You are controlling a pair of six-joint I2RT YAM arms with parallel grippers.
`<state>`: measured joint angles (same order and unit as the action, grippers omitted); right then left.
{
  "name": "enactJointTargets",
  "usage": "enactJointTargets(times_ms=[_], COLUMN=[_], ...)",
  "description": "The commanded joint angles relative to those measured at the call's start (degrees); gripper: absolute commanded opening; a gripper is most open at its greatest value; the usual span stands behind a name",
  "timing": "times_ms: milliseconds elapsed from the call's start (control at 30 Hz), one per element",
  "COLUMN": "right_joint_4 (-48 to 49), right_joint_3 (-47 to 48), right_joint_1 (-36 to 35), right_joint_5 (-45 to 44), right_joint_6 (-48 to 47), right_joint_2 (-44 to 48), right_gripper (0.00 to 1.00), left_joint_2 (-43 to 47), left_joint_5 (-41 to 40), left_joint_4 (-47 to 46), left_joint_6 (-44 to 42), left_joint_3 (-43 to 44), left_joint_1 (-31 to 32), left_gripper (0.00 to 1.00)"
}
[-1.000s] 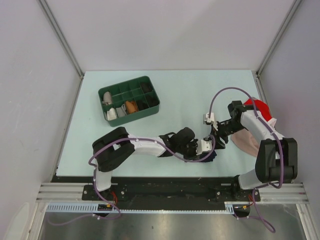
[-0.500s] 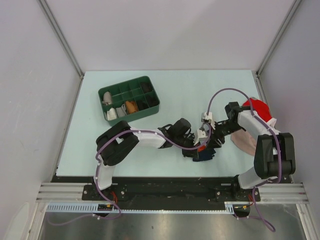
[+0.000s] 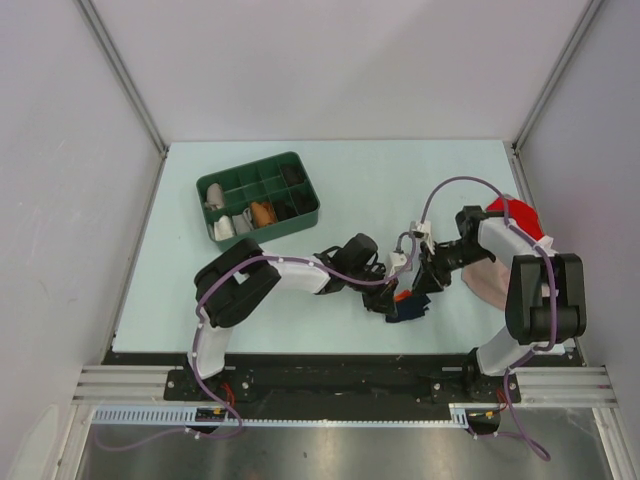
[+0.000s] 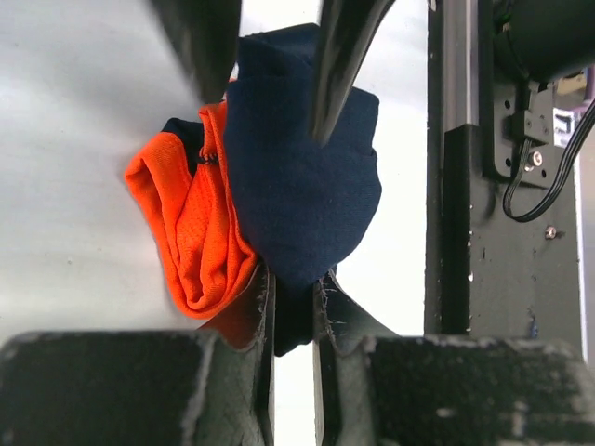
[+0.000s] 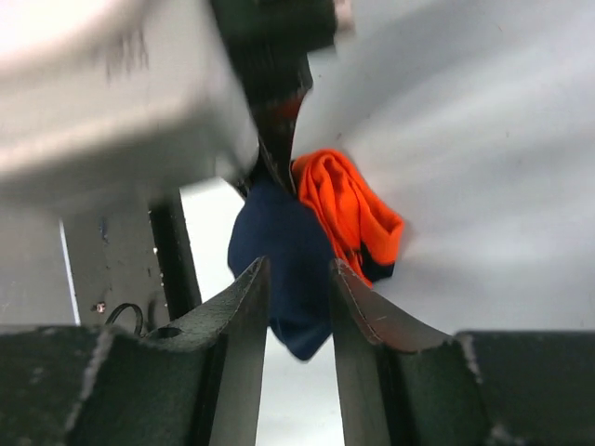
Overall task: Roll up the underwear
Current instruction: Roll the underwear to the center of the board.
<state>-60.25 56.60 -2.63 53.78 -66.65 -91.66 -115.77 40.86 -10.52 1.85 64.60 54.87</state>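
Observation:
The underwear is a bunched navy-blue bundle with an orange fold, near the table's front edge between my two grippers. My left gripper reaches it from the left. In the left wrist view the left gripper is shut on the navy edge of the underwear, with the orange fold to the left. My right gripper comes from the right. In the right wrist view the right gripper has its fingers part open at the navy fabric of the underwear.
A green compartment tray with several rolled items stands at the back left. A red cloth and a beige-pink cloth lie at the right edge, under the right arm. The black front rail is close in front of the bundle.
The left gripper has turned but is still shut on the underwear. The bundle now shows between the two grippers. The right gripper shifted slightly.

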Motion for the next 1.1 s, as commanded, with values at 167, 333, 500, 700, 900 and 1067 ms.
enactJointTargets(times_ms=[167,333,500,700,900,1067], right_joint_4=[-22.4,-21.8,-8.8,3.5,7.5,0.3], right_joint_3=[-0.7,-3.2,-6.8,-10.3,-11.3,-10.4], right_joint_1=[5.5,4.0,-0.2,-5.9,-7.8,-2.9], right_joint_5=[8.3,6.1,0.9,-7.2,-11.2,-3.6], right_joint_6=[-36.2,-38.5,-27.0,-16.1,-12.5,-19.6], right_joint_2=[2.2,2.7,6.2,10.2,11.7,16.1], right_gripper=[0.36,0.31,0.29,0.25,0.23,0.31], left_joint_2=[-1.5,-1.7,-1.5,-0.1,1.3,-0.6], left_joint_5=[-4.8,-5.2,-5.2,-6.6,-8.0,-7.3], left_joint_4=[0.6,1.1,1.3,0.2,-0.1,0.9], left_joint_6=[3.5,4.0,4.7,5.8,6.4,6.4], left_joint_3=[-3.1,-2.6,-2.4,-2.9,-2.4,-1.1], left_joint_1=[0.2,0.2,0.2,0.2,0.1,0.1], left_gripper=[0.11,0.12,0.16,0.31,0.40,0.40])
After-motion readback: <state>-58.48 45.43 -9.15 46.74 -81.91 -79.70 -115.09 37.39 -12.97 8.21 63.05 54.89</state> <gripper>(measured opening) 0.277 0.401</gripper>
